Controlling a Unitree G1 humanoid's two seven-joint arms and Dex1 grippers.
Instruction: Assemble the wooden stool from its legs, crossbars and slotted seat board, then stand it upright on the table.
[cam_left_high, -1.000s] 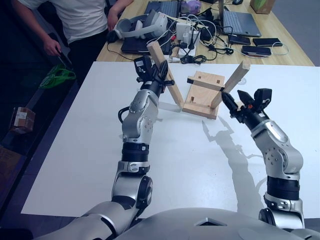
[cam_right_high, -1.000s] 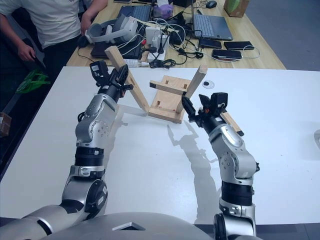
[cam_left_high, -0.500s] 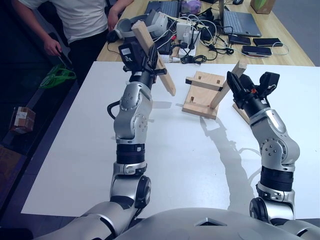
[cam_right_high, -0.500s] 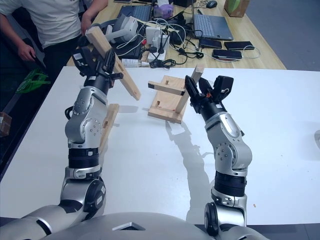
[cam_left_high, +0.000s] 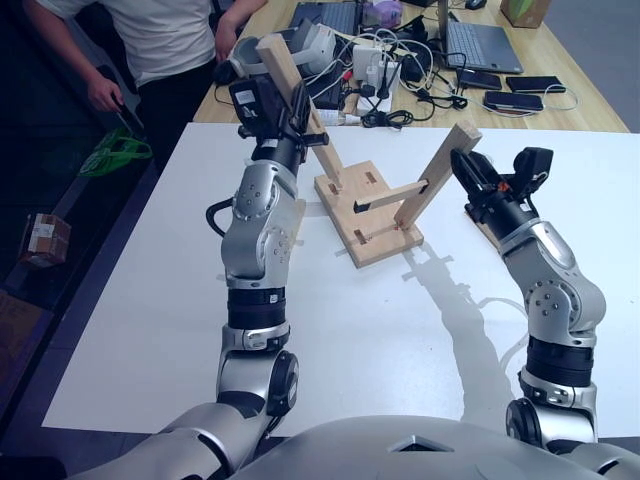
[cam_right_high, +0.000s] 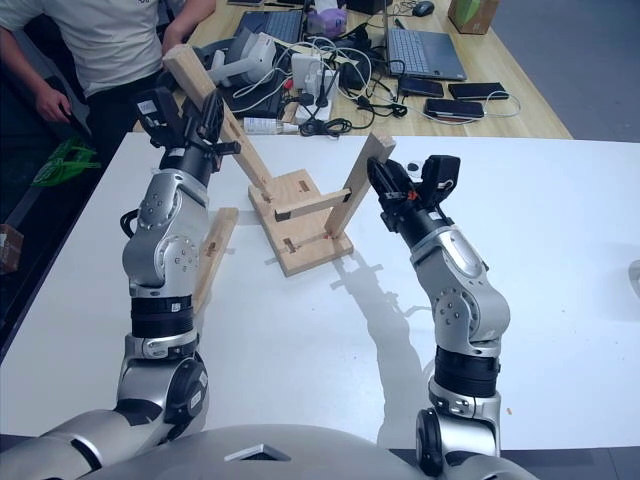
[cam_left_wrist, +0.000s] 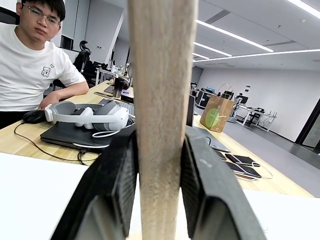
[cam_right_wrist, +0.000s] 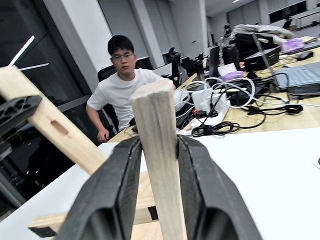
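Observation:
The slotted seat board lies flat on the white table, tilted in plan. My left gripper is shut on a wooden leg that slants down, its lower end meeting the board's far corner. The left wrist view has that leg clamped between both fingers. My right gripper is shut on a second leg standing slanted in the board. A crossbar runs from it toward the first leg. In the right wrist view the fingers squeeze this leg. A spare leg lies under my left arm.
Another loose wooden piece lies on the table beside my right forearm. Behind the table stands a wooden desk crowded with laptops, a headset, cables and phones. The near half of the white table is bare.
The seat board with its leg and crossbar has slid nearer and to the left. My right gripper has shut on that leg. The left-held leg has risen and meets the board's corner.

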